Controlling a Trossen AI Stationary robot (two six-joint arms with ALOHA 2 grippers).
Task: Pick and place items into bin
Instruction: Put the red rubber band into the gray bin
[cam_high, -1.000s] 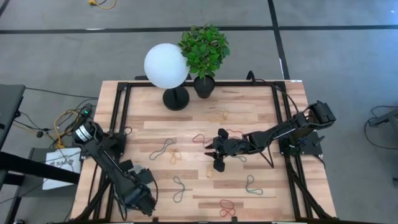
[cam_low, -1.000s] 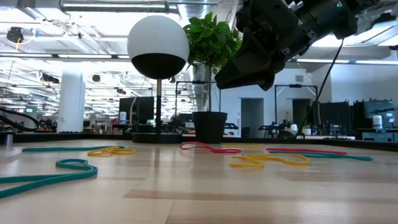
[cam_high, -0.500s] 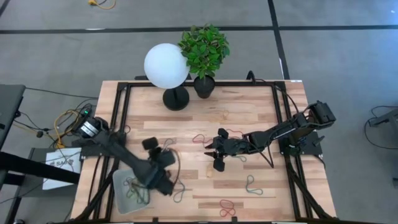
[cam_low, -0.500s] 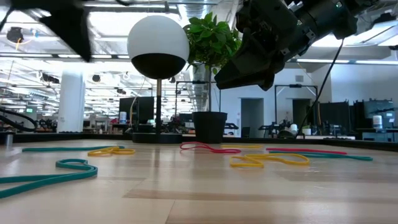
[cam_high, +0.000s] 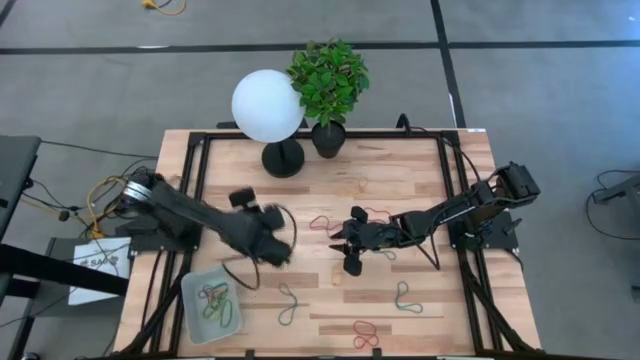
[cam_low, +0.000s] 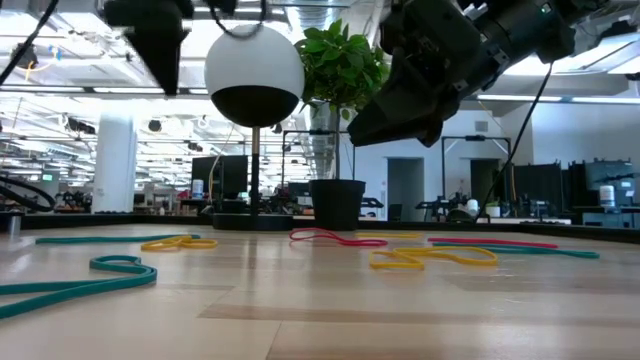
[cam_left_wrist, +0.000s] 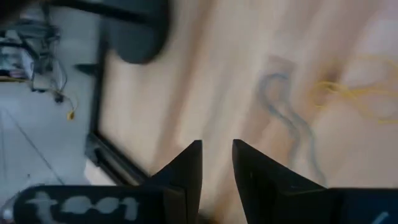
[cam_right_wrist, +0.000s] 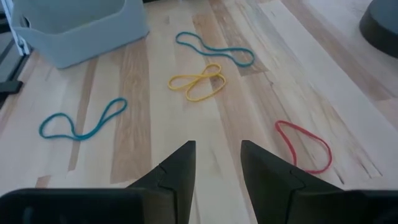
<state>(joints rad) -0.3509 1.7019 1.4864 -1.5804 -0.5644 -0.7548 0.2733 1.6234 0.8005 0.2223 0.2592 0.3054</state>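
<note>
Swung clear of the bin (cam_high: 193, 290), left claw (cam_high: 280, 250) hovers mid-table, apart; right claw (cam_high: 343, 250) apart.

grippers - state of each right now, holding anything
Left gripper: open a little, nothing between the fingers, above the table left of centre.
Right gripper: open, empty, hanging over the table's middle.

Surface: wooden table (cam_high: 420, 190) | On it: scattered rubber bands (cam_high: 404, 298), bin (cam_high: 190, 290), globe lamp (cam_high: 268, 106), potted plant (cam_high: 328, 80)
</note>
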